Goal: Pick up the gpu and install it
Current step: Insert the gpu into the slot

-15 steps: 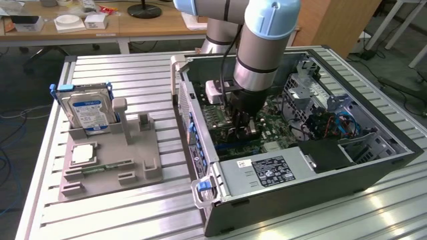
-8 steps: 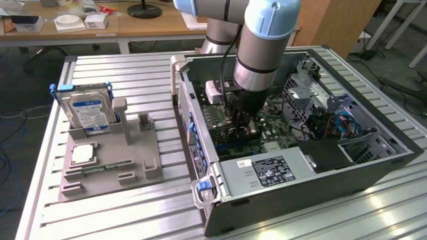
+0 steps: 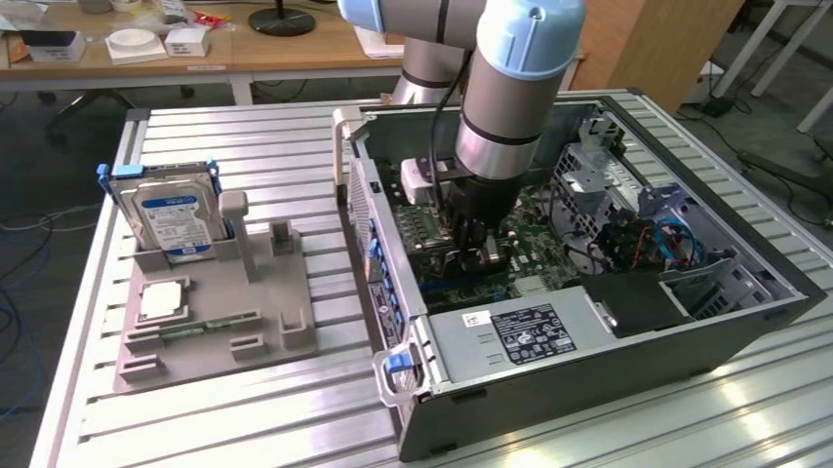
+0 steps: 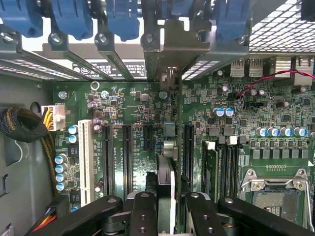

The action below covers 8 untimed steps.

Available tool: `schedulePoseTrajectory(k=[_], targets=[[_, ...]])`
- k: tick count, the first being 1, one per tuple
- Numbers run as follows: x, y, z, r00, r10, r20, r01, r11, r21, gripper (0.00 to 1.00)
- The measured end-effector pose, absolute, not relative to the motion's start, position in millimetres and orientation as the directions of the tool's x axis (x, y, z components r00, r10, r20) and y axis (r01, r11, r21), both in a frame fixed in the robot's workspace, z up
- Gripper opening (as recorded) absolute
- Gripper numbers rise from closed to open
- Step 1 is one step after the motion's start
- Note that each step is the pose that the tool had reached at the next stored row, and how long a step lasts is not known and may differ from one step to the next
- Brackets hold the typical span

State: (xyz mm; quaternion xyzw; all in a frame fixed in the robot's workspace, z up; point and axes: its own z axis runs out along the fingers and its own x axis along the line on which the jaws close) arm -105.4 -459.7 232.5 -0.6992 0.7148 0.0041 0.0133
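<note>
My gripper is down inside the open computer case, just above the green motherboard. It is shut on the gpu, a thin card seen edge-on between the black fingers. The card's silvery end bracket stands at the rear slot openings of the case, under the blue latches. The card lies in line with the black expansion slots. I cannot tell whether its edge is seated in a slot. In the exterior view the gripper is low over the board, and the arm hides the card.
RAM sticks and the CPU socket sit close beside the card. The power supply is beside the rear slot openings, and the drive cage is at the case's other end. On the exterior view's left, a grey fixture holds a hard drive.
</note>
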Motion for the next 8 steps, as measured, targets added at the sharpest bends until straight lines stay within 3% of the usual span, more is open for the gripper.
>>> schedulePoseTrajectory(k=[8], targets=[[-105.4, -459.5, 233.4, -0.022, -0.999, -0.026, -1.000, 0.022, -0.013, 0.27]])
